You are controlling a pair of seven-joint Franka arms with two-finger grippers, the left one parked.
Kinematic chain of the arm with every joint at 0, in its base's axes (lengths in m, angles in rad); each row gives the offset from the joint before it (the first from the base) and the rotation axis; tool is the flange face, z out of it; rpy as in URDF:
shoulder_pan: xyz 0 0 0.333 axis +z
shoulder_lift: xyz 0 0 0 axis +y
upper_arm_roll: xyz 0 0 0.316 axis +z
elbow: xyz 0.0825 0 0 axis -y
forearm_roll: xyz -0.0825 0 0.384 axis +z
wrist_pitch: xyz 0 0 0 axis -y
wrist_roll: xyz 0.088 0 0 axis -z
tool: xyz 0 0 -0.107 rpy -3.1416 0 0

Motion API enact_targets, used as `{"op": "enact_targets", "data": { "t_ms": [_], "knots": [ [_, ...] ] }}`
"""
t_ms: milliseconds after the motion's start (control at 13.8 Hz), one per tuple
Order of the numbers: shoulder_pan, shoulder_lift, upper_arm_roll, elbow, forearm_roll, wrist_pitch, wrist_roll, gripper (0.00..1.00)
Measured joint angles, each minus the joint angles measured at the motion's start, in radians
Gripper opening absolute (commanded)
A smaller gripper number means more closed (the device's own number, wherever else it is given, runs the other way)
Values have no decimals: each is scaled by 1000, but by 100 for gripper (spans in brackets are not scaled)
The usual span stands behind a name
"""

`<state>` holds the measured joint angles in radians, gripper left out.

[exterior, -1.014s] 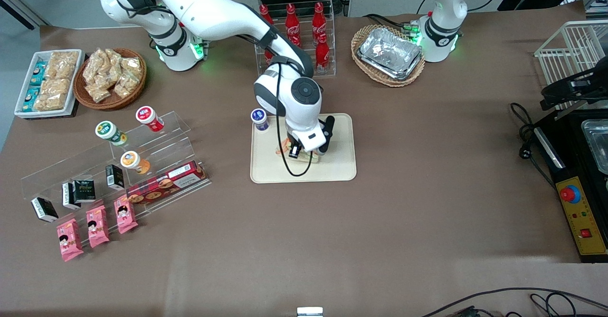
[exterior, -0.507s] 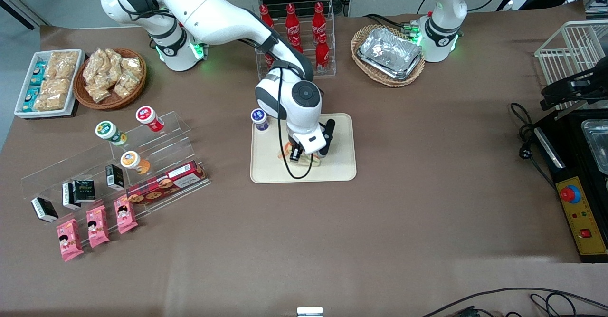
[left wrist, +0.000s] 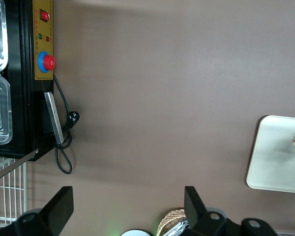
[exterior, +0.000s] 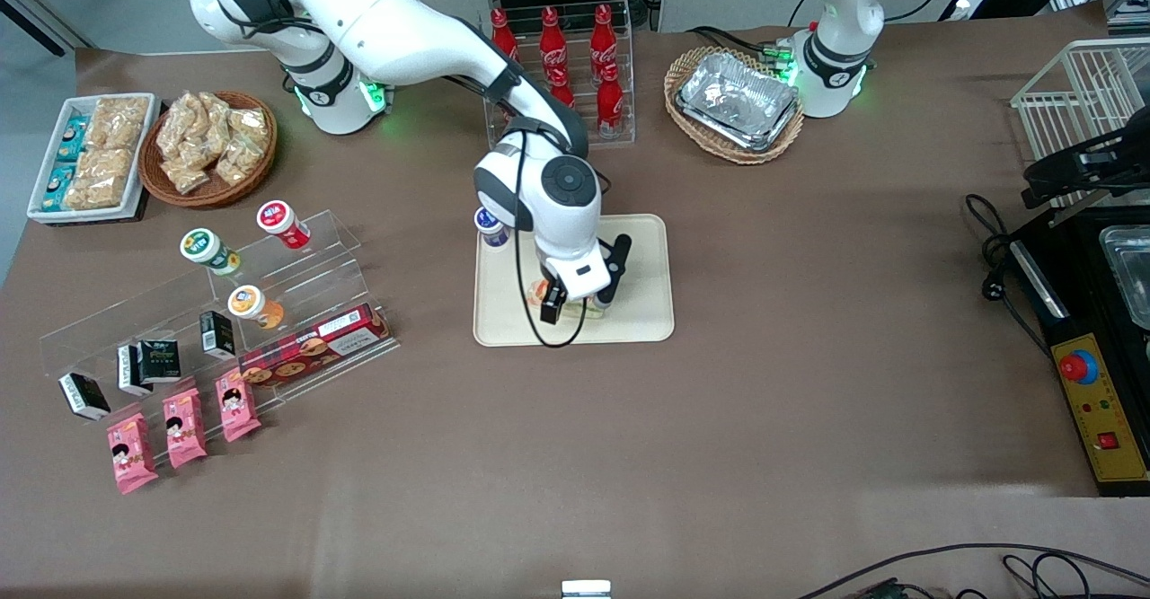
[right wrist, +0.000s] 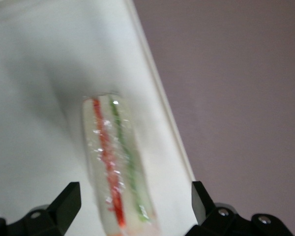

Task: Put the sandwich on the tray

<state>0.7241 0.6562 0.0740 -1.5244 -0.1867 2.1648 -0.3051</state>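
Sandwich (right wrist: 117,164) lies on tray (exterior: 640,312) mid-counter, near the tray's front rim. Gripper (exterior: 575,304) hangs just above it, fingers (right wrist: 64,204) spread apart, off it.

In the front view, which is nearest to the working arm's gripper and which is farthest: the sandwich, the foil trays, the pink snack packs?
1. The sandwich, on the tray, right under the gripper, whose fingers are open.
2. The foil trays, in a wicker basket, farther from the camera, toward the parked arm's end.
3. The pink snack packs, nearer the camera, toward the working arm's end.
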Motion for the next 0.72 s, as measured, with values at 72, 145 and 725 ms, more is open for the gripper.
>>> {"op": "enact_targets", "data": {
  "t_ms": [72, 145, 725],
  "knots": [
    [-17, -22, 0, 6, 2, -28, 2, 100],
    [-31, -53, 0, 12, 15, -79, 6, 100],
    [-317, -385, -6, 24, 147, -469, 6, 100]
  ]
}}
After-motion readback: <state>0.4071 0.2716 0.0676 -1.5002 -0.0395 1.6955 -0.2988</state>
